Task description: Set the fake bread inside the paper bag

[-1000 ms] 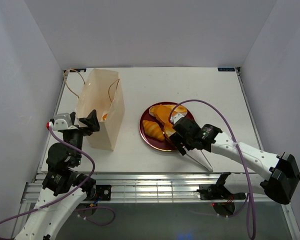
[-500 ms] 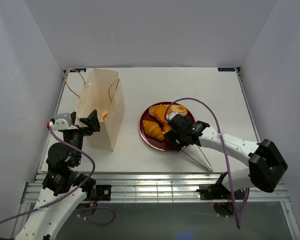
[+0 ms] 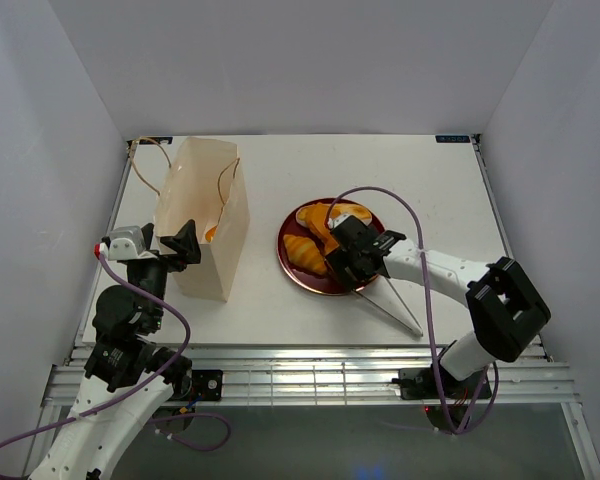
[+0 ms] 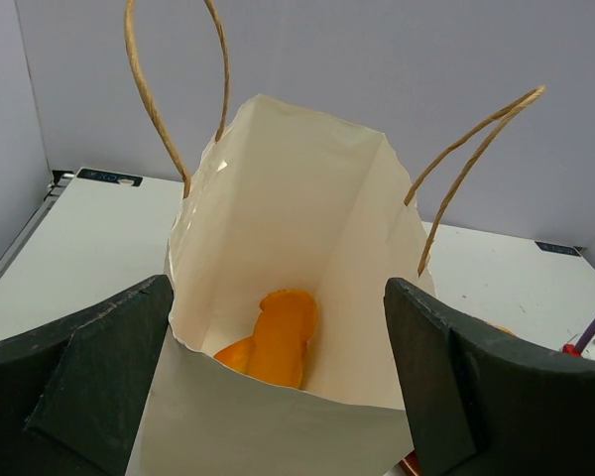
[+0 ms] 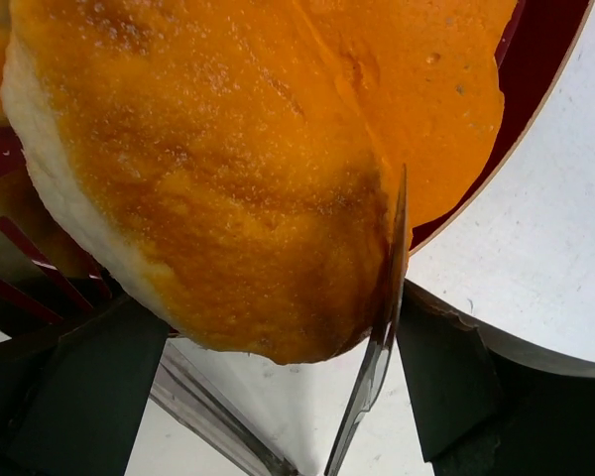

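Top external: paper bag (image 3: 205,215) upright at left side of counter (image 3: 430,190), mouth open. Left gripper (image 3: 170,244) at bag's near-left corner, jaws wide apart. Left wrist: fingers (image 4: 89,377) flank bag rim, not pinching; two fake bread (image 4: 276,337) pieces at bag bottom. More on dark red plate (image 3: 283,258), mid-counter. Right gripper (image 3: 345,262) over plate, jaws spread wide, roll (image 5: 228,169) between them, contact unclear. Metal tongs (image 3: 395,303) run from plate toward near edge.

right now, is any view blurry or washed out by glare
Top external: even light, sharp, no glare on the paper bag. Left wrist: bag crisp and bright, left gripper fingers dark against it. Right wrist: fake bread fills the frame at close range, sharp, tiny specks of gloss.
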`<state>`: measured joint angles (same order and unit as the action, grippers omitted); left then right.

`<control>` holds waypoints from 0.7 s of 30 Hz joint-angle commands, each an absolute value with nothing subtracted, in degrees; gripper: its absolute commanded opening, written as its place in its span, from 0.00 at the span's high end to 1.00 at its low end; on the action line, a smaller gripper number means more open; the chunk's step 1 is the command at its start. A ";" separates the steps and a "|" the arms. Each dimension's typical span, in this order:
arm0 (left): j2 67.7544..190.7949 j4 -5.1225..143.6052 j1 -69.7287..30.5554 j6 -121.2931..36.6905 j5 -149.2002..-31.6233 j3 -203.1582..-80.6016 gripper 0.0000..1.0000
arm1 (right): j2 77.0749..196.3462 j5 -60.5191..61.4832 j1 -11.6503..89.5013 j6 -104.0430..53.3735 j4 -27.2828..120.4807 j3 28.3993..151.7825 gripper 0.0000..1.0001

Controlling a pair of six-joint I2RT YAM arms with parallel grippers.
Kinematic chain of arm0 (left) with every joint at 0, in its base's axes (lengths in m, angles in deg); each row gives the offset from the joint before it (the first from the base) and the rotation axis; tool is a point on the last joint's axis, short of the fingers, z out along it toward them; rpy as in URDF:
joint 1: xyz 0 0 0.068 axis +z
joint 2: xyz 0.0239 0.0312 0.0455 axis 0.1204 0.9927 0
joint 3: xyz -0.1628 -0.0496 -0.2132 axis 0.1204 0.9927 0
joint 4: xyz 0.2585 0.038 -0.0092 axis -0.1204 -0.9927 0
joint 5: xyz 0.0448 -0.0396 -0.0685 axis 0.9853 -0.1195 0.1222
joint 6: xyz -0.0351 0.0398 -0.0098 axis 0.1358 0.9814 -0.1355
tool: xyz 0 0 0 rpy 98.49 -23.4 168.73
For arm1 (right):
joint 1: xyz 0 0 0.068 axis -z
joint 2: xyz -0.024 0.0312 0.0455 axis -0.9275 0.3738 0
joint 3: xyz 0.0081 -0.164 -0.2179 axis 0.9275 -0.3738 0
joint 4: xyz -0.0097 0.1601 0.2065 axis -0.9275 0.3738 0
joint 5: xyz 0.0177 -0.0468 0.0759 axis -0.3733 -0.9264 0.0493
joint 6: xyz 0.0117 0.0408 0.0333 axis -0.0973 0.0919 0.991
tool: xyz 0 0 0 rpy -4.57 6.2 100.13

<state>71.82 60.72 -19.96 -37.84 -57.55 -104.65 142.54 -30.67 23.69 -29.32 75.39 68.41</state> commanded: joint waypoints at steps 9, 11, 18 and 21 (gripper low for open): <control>72.41 60.98 -20.25 -38.02 -58.77 -104.78 0.02 | 152.39 -25.97 27.36 -34.87 67.54 82.73 0.03; 72.41 60.90 -20.25 -37.93 -58.68 -104.78 0.02 | 154.41 -25.44 27.53 -35.57 67.54 86.25 0.03; 72.76 60.99 -20.25 -37.84 -58.68 -104.69 0.02 | 153.29 -26.23 28.50 -37.51 70.26 90.75 0.10; 72.85 60.99 -20.25 -37.84 -58.95 -104.69 0.02 | 149.60 -26.41 28.77 -38.04 71.23 87.68 0.10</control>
<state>72.06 60.74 -19.96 -37.81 -57.81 -104.65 154.91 -25.86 28.22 -36.68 71.67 88.50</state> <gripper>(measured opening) 0.979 0.904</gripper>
